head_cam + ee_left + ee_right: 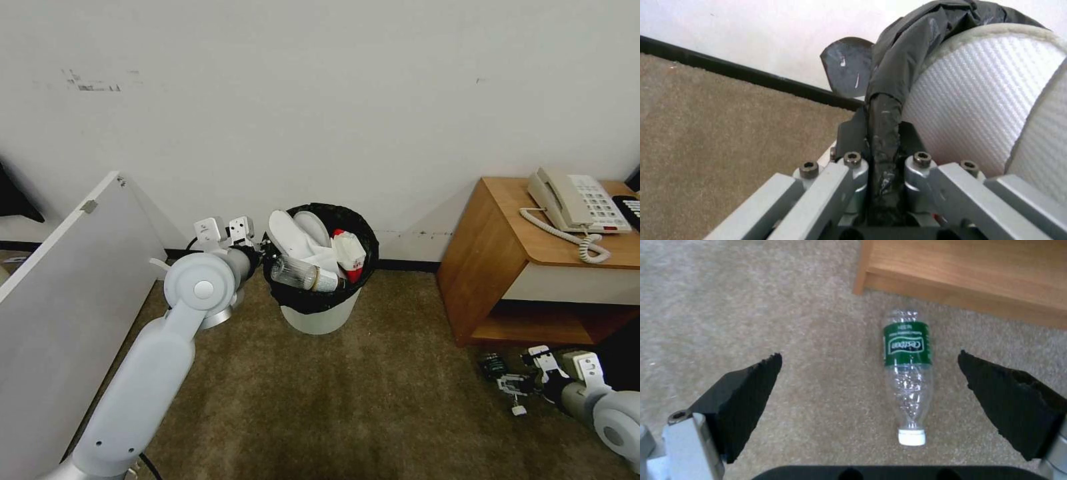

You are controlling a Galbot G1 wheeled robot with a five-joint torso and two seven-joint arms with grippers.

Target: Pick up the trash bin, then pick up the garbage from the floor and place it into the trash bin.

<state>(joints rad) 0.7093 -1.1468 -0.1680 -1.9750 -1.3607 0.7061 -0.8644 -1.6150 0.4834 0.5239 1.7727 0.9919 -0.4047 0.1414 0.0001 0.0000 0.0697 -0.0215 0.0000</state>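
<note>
Clear plastic with a green label, the bottle lies flat on the brown carpet, just beside the foot of the wooden desk. Its long side runs from the white cap toward the desk, and the cap end points back at the right hand. That hand hangs over it with its two black pads spread wide, one on each side, not touching it. The bottle looks empty, so it should be very light. It is round and smooth, so it may roll or slip, and it may crumple if squeezed hard. The middle, near the label, looks like the best place to grab it across its thin side.

Farther off, the trash bin sits by the wall, white with a black bag over its rim. White slippers and other litter already fill it. The left hand is pinched tight on the bag at the bin's rim.

On the desk rests a telephone.
</note>
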